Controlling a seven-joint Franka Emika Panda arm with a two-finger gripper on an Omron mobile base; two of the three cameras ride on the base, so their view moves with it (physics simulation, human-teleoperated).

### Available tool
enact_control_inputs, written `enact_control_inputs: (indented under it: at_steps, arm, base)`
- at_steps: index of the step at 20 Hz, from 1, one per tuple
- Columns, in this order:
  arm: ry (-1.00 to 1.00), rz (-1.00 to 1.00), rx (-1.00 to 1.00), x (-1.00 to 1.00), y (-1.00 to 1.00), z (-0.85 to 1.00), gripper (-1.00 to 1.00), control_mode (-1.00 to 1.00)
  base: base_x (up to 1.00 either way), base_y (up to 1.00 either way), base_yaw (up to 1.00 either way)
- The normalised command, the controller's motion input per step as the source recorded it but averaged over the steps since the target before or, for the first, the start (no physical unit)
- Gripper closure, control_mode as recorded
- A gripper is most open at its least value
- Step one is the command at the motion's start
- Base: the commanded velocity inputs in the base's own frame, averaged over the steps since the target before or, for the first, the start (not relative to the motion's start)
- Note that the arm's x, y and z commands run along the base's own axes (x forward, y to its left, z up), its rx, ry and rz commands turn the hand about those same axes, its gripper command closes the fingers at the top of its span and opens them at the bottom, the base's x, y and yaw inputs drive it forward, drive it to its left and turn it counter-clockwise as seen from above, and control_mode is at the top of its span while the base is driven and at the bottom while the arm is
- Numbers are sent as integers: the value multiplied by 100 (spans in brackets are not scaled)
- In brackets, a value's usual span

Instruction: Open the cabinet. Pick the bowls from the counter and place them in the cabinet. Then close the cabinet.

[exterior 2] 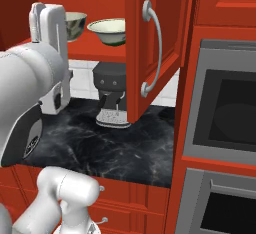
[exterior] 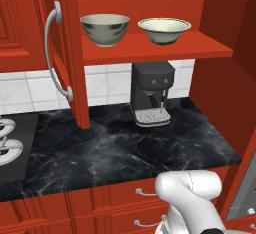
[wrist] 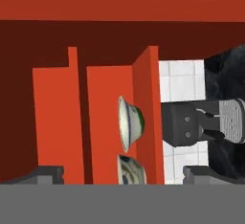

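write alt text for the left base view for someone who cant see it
Two cream bowls sit side by side on the shelf of an open red wall cabinet, its door swung out at left. Below, a dark coffee machine stands on the black marble counter against the white tiled wall.

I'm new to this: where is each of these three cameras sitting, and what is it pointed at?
Left base view: behind the arm's left, facing the open cabinet, both bowls, coffee machine; white arm base lower right.
Right base view: behind its right, facing the same shelf and an oven; the arm looms left.
Hand view: rolled sideways, end effector open, facing the bowls.
All share bowls and coffee machine.
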Motion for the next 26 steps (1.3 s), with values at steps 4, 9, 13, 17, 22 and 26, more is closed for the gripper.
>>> enact_control_inputs:
  at_steps: [4, 9, 13, 17, 22, 26]
  arm:
    - [0, 1, 0, -32, -23, 0, -100, -100]
    - [-10, 1, 0, -49, -8, -4, -100, -100]
    - [-11, 1, 0, -70, 0, -23, -100, -100]
    - [-2, 0, 0, -18, -24, -33, -100, -100]
    - [-1, 0, 0, 0, -30, -36, -100, -100]
    - [0, 2, 0, 0, -50, -26, -100, -100]
  base:
    - [0, 0, 0]
    - [0, 0, 0]
    - [0, 0, 0]
    - [0, 0, 0]
    - [0, 0, 0]
    - [0, 0, 0]
